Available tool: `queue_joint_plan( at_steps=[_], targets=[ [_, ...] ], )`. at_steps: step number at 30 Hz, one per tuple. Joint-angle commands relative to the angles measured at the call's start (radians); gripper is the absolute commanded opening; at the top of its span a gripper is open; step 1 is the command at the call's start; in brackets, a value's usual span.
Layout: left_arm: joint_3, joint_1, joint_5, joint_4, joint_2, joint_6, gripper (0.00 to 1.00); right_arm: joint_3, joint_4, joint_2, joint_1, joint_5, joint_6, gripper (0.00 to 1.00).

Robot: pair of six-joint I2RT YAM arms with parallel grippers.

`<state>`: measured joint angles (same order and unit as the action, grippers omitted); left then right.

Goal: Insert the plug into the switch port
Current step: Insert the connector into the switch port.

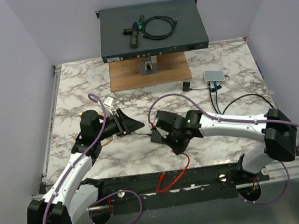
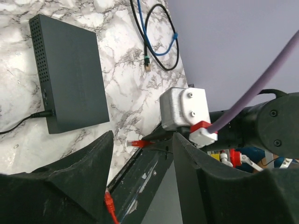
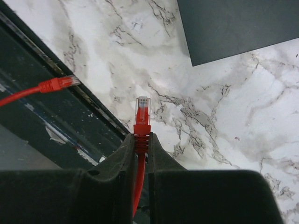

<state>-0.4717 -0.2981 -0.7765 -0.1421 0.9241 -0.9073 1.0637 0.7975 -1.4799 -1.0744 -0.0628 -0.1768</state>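
Observation:
The switch (image 1: 152, 31) is a dark rack unit on a wooden stand (image 1: 149, 73) at the back of the marble table, with its ports along the front face. My right gripper (image 1: 155, 130) (image 3: 141, 136) is shut on the boot of the red plug (image 3: 142, 112). The plug's clear tip sticks out past the fingers, above the marble near the front rail. My left gripper (image 1: 132, 124) (image 2: 142, 140) is open and empty, its tips facing the plug (image 2: 135, 143) from the left, a short way off.
The red cable (image 1: 173, 178) trails over the front rail, and its other plug (image 3: 58, 84) lies there. A dark flat box (image 2: 70, 74) with a perforated side lies on the marble. A grey hub (image 1: 215, 75) with blue cables (image 1: 214, 97) sits at the right.

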Motion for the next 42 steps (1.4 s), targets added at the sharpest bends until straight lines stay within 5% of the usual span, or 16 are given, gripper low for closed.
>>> queue_joint_plan(
  at_steps=[1, 22, 42],
  targets=[
    [-0.012, -0.009, 0.054, -0.002, -0.007, 0.042, 0.52, 0.072, 0.102, -0.054, -0.006, 0.073, -0.010, 0.01],
    [-0.028, -0.009, 0.081, 0.068, -0.037, 0.089, 0.52, 0.135, 0.130, -0.295, 0.032, 0.227, 0.137, 0.01],
    [-0.025, -0.009, 0.125, 0.122, -0.051, 0.121, 0.51, 0.020, -0.267, -0.239, 0.073, 0.278, 0.377, 0.01]
  ],
)
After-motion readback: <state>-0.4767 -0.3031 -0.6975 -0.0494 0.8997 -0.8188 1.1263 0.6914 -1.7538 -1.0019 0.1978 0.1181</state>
